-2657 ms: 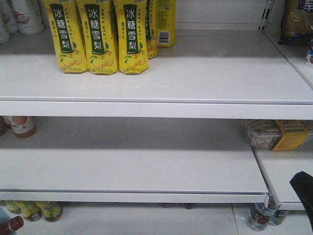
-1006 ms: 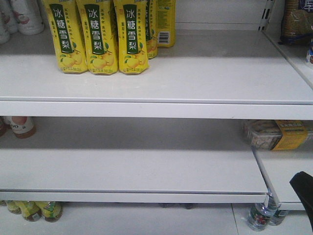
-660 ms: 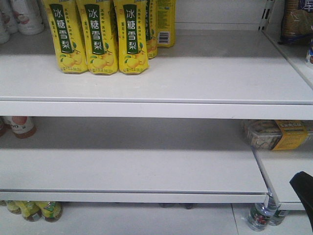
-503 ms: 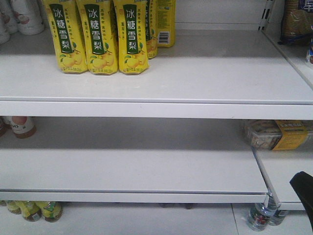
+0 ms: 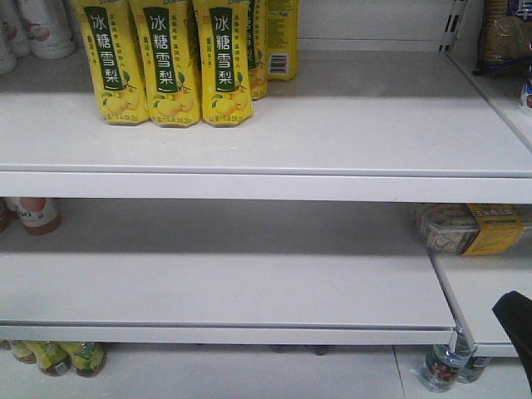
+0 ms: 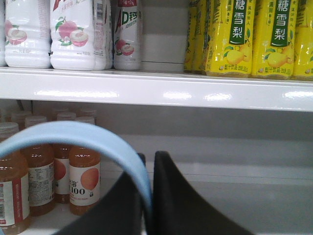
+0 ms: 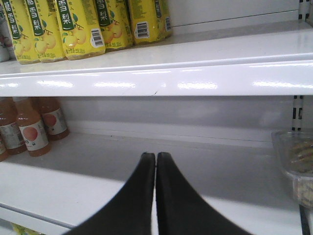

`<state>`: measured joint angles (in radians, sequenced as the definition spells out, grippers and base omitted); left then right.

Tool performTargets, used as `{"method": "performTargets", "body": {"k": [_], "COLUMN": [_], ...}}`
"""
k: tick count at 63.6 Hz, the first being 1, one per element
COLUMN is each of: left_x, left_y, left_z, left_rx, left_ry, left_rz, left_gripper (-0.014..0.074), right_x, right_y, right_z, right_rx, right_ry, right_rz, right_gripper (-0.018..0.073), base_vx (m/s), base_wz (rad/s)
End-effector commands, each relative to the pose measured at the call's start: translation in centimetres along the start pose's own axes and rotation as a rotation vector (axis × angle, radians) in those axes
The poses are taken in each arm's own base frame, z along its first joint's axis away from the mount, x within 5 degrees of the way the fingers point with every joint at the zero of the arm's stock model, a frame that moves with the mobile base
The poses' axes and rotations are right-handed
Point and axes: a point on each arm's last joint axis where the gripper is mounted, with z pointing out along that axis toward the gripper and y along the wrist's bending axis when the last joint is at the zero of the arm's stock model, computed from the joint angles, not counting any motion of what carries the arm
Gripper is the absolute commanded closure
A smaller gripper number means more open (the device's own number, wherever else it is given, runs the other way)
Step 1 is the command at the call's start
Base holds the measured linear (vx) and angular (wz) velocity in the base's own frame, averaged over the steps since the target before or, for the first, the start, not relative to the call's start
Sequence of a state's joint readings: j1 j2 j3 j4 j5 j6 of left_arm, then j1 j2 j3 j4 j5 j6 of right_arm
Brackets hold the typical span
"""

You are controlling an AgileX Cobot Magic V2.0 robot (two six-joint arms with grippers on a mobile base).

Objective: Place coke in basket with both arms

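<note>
The coke is out of view in every frame. Of the basket only its pale blue handle [image 6: 73, 133] shows, arching from the left into my left gripper [image 6: 148, 162], which is shut on it. In the right wrist view my right gripper [image 7: 156, 157] is shut with nothing between its black fingers, hovering in front of the middle shelf [image 7: 98, 186]. A black arm part [image 5: 515, 320] pokes in at the lower right edge of the front view.
Yellow pear-drink bottles [image 5: 170, 62] stand on the upper shelf, white peach-drink bottles [image 6: 73, 34] to their left. Orange juice bottles [image 6: 83, 181] stand at the left of the middle shelf. A clear food box [image 5: 465, 229] sits at its right. More bottles [image 5: 54, 357] stand below.
A dark red bottle top seen at the lower left corner of the front view earlier is gone from view. The black arm part at lower right has not moved.
</note>
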<state>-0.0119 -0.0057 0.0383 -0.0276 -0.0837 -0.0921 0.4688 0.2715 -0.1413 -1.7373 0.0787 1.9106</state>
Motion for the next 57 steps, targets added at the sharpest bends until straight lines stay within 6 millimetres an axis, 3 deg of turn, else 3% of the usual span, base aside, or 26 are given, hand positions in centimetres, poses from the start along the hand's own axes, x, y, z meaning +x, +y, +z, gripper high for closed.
{"method": "performTargets", "body": {"k": [1, 12, 20, 30, 44, 57], "left_x": [-2.6, -2.6, -2.6, -2.6, -2.6, -2.6], "left_y": [-0.4, -0.4, -0.4, -0.4, -0.4, -0.4], "left_z": [-0.4, -0.4, -0.4, -0.4, -0.4, -0.4], "left_rx": [0.027, 0.027, 0.027, 0.027, 0.027, 0.027], "left_ry": [-0.212, -0.212, -0.212, -0.212, -0.212, -0.212], "left_rz": [0.093, 0.093, 0.093, 0.093, 0.093, 0.093], "left_gripper": [0.0602, 0.0602, 0.0602, 0.0602, 0.0602, 0.0602], "right_x": [-0.9, -0.4, 0.2, 0.5, 2.0, 1.9], "right_y": [0.0, -0.6, -1.7, -1.9, -2.7, -2.3], "right_z": [0.0, 0.0, -0.2, -0.5, -2.1, -3.5], "right_rx": [0.013, 0.09, 0.223, 0.237, 0.373, 0.312], "right_ry": [-0.022, 0.013, 0.041, 0.038, 0.171, 0.057], "right_rz": [0.028, 0.42, 0.574, 0.557, 0.519, 0.322], "right_gripper": [0.0564, 0.0564, 0.0564, 0.0564, 0.0564, 0.0564], "base_vx": [0.0, 0.0, 0.0, 0.0, 0.0, 0.0], "base_wz": [0.0, 0.0, 0.0, 0.0, 0.0, 0.0]}}
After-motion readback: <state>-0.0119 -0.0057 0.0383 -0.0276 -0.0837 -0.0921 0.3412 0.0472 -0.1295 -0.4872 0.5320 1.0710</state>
